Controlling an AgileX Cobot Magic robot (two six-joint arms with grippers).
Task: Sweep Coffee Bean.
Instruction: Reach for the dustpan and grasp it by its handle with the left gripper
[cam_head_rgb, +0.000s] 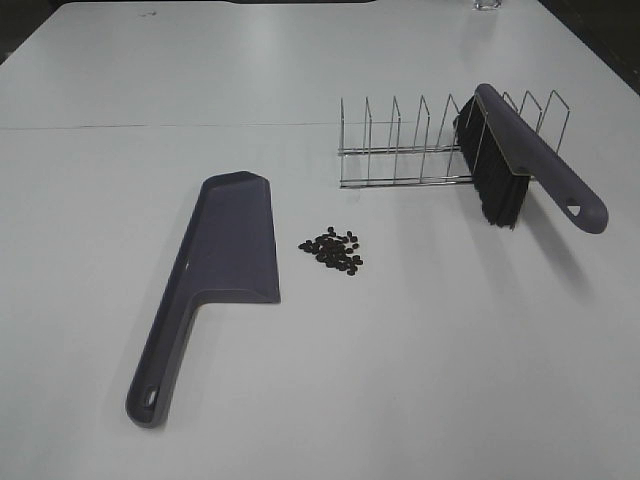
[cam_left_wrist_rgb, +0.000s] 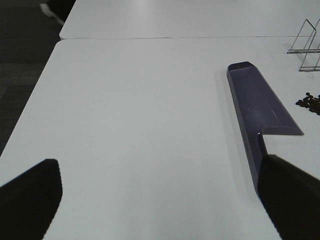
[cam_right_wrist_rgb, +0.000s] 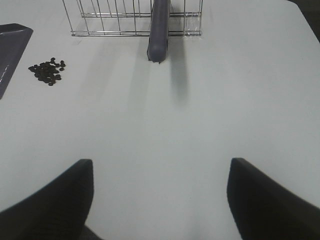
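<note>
A small heap of coffee beans (cam_head_rgb: 331, 250) is sitting near the middle of the white surface (cam_head_rgb: 450, 360), bunched close together with a few strays at the edges. None of them are lying in the dustpan. The purple-grey dustpan (cam_head_rgb: 225, 260) is lying flat just to the left of the heap, apart from it, with its long edge facing the beans and its handle running toward the near left.

Farther back and to the right, a wire rack (cam_head_rgb: 420, 150) is standing on the surface. A purple-grey brush (cam_head_rgb: 520, 165) is resting tilted across the rack's right part, its black bristles hanging down on the near side and its handle sticking out to the near right, lifted off the surface. I cannot tell whether the bristles are touching the surface.

Neither arm is showing in the high view. In the left wrist view the left end effector (cam_left_wrist_rgb: 159, 162) is hanging above the bare surface left of the dustpan, spread wide and gripping nothing. One of its dark fingers (cam_left_wrist_rgb: 290, 195) is covering the end of the dustpan handle in that view. The right end effector (cam_right_wrist_rgb: 160, 162) is only partly open and carrying nothing, hovering over the near right of the surface, well short of the brush handle and the rack.
</note>
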